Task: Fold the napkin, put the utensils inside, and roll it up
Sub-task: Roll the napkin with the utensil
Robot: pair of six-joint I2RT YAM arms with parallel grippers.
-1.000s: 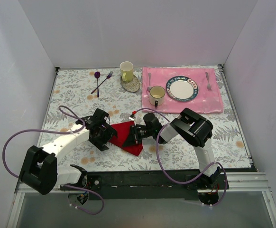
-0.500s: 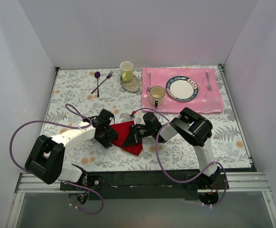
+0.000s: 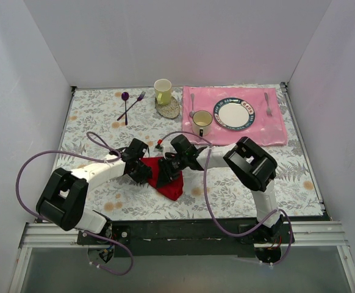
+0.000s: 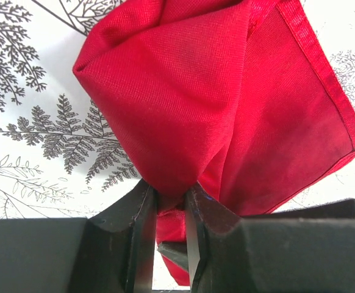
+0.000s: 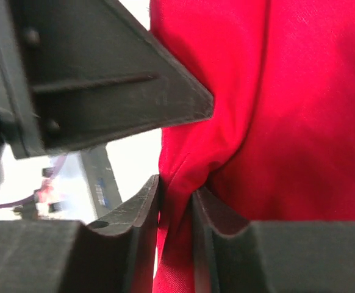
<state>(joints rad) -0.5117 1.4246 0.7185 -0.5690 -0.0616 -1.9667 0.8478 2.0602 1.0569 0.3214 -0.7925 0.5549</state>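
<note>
The red napkin [image 3: 169, 183] lies bunched on the patterned table near the front, between my two grippers. My left gripper [image 3: 143, 172] is at its left edge. In the left wrist view that gripper [image 4: 171, 198] is shut on a gathered fold of the napkin [image 4: 183, 110]. My right gripper [image 3: 168, 169] comes in from the right, close to the left one. In its wrist view the right gripper [image 5: 176, 195] has a pinch of the napkin [image 5: 287, 110] filling the gap between its fingers. The utensils for the napkin are in view.
A yellow mug [image 3: 163, 90] stands by a coaster [image 3: 169, 110] at the back. A purple spoon and fork [image 3: 130, 105] lie to its left. The pink placemat [image 3: 269, 131] at the back right carries a plate [image 3: 233, 114], a cream mug [image 3: 201, 122] and a silver fork [image 3: 268, 104].
My left gripper moved right onto the napkin's left edge and closed on the cloth. The right gripper turned a little nearly in place, and the napkin stayed about as wide.
</note>
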